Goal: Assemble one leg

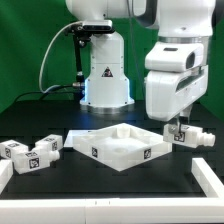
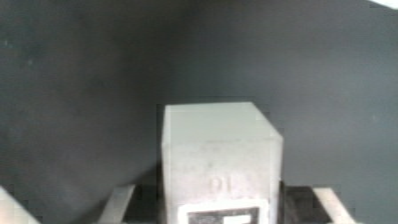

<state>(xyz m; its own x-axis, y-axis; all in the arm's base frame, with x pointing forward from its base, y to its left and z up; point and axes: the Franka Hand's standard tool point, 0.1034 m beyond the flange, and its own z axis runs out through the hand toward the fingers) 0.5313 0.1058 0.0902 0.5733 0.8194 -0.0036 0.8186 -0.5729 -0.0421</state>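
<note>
A white leg point(image 1: 193, 137) with tag markers is held in my gripper at the exterior view's right, beside the wide white tabletop point(image 1: 118, 146). My gripper point(image 1: 178, 128) is lowered over the end of the leg nearest the tabletop. In the wrist view the leg point(image 2: 222, 150) fills the space between my gripper's point(image 2: 224, 206) fingers point(image 2: 125, 203). A thin dark strip shows on each side of the leg, and the jaws are closed on it. A tag marker shows on the near part of the leg.
Three more white legs point(image 1: 16, 152) point(image 1: 46, 149) lie at the exterior view's left. White rails point(image 1: 208, 176) run along the table's front corners. The robot base point(image 1: 104, 80) stands behind the tabletop.
</note>
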